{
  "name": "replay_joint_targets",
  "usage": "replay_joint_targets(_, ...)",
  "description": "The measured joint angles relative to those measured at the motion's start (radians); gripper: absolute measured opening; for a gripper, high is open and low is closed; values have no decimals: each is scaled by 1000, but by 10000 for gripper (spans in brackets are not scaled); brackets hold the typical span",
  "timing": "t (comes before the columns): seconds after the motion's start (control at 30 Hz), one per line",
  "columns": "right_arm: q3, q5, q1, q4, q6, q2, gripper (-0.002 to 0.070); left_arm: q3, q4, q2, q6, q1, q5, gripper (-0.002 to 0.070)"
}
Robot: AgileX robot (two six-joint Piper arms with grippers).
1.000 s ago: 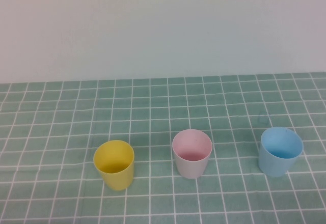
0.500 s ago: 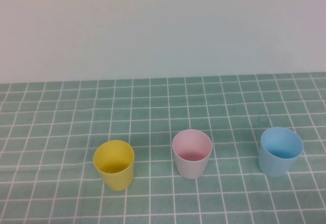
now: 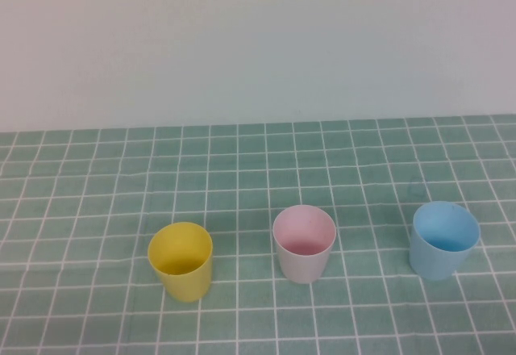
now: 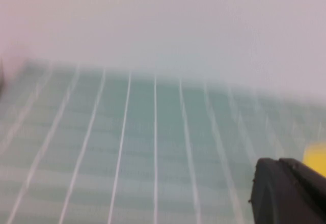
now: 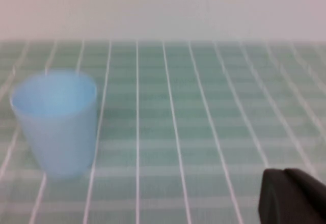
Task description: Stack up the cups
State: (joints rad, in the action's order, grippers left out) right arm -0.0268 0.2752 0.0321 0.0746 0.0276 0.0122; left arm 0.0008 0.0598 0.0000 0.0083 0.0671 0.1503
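Three cups stand upright in a row on the green checked cloth. The yellow cup (image 3: 181,261) is on the left, the whitish cup with a pink inside (image 3: 304,244) in the middle, the light blue cup (image 3: 443,240) on the right. Neither arm shows in the high view. In the left wrist view my left gripper (image 4: 280,164) is shut and empty, with a sliver of the yellow cup (image 4: 317,158) beyond it. In the right wrist view my right gripper (image 5: 284,174) is shut and empty, apart from the light blue cup (image 5: 57,122).
The green cloth with white grid lines (image 3: 97,194) covers the table up to a plain pale wall (image 3: 258,40) at the back. The cups stand apart from one another, near the table's front.
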Motion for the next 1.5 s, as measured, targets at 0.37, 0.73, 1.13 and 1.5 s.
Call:
replay_joint_targets(0.37, -2, -393, 0, 2, 7, 0, -2, -1, 72, 0, -20, 0, -352, -4)
replay_joint_targets(0.73, -2, -485, 0, -36, 26, 0, -2, -8, 66, -1, -152, 0, -501, -4)
replay_joint_targets(1.13, 389, -267, 0, 4, 86, -78, -2, -596, -67, 179, -157, 0, 267, -4)
replay_joint_targets(1.5, 705, 443, 0, -51, 48, -399, -2, -647, -10, 405, -212, 0, 474, -4)
